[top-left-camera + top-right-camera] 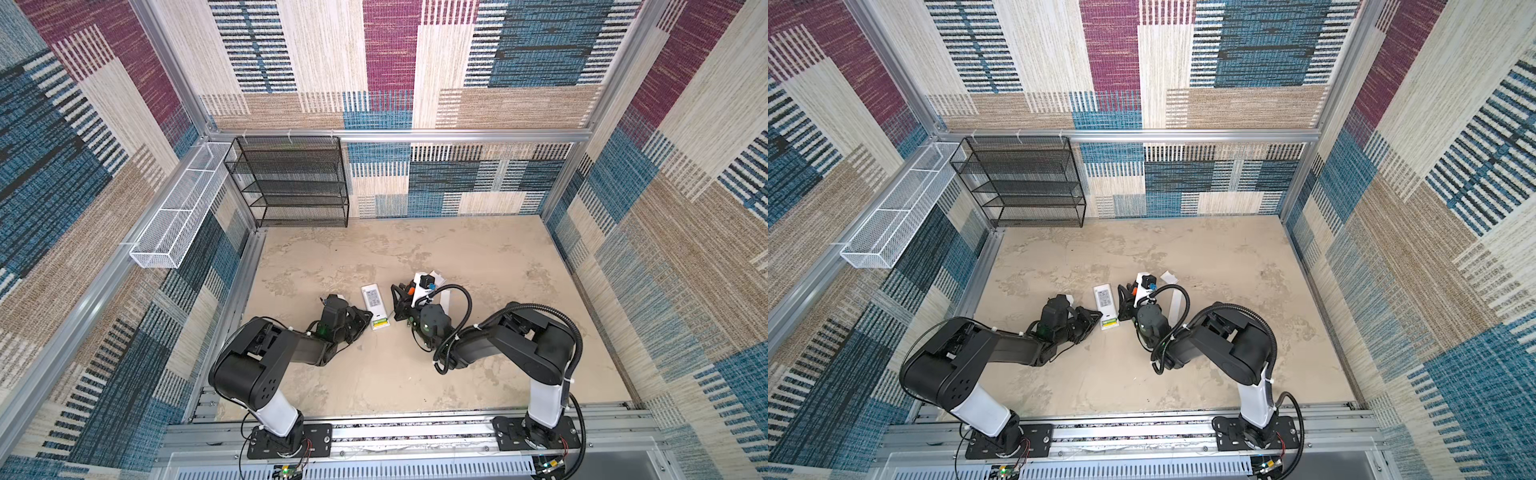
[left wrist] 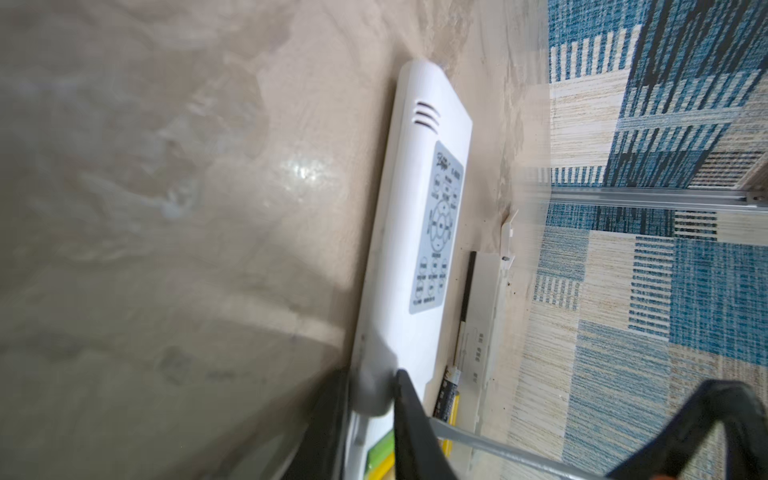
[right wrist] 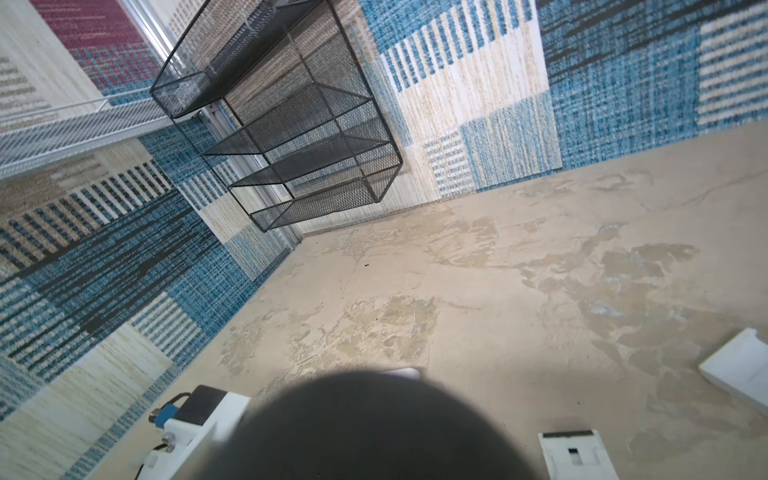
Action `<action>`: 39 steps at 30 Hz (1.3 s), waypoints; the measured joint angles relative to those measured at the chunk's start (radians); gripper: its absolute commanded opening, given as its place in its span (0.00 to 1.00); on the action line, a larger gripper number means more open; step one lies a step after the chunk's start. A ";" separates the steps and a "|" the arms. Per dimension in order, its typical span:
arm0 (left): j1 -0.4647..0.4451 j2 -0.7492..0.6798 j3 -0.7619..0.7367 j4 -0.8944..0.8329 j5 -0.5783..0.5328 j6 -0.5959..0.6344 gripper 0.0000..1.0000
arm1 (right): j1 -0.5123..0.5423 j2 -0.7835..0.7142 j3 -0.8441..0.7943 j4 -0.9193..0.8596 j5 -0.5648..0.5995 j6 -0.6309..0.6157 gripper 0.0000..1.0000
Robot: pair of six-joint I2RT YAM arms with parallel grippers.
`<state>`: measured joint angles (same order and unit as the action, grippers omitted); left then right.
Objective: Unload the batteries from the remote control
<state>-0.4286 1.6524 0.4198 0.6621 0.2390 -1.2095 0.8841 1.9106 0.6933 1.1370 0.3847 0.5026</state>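
Remote (image 1: 372, 298) lying flat mid-scene, yellow-green batts (image 1: 380, 323) in its open near end, I see L gripper (image 1: 365, 318) pinching that end, R gripper (image 1: 400, 301) clamped on screwdriver (image 2: 498, 446).

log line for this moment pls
left claw: shut on remote control | right claw: shut on screwdriver | batteries: exposed, not out yet
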 measured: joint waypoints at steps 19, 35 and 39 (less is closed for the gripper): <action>-0.004 -0.017 -0.030 0.027 -0.008 -0.025 0.03 | -0.097 0.019 -0.079 0.010 -0.121 0.451 0.00; -0.004 -0.023 -0.011 -0.007 -0.007 -0.024 0.03 | -0.059 -0.084 0.033 -0.173 -0.073 0.193 0.00; -0.018 -0.007 -0.004 -0.031 0.061 -0.025 0.02 | -0.038 -0.079 0.074 -0.217 -0.045 0.096 0.00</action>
<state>-0.4469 1.6455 0.4156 0.6315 0.2996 -1.2343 0.8463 1.8320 0.7670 0.9203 0.3397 0.5987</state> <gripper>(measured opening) 0.047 0.296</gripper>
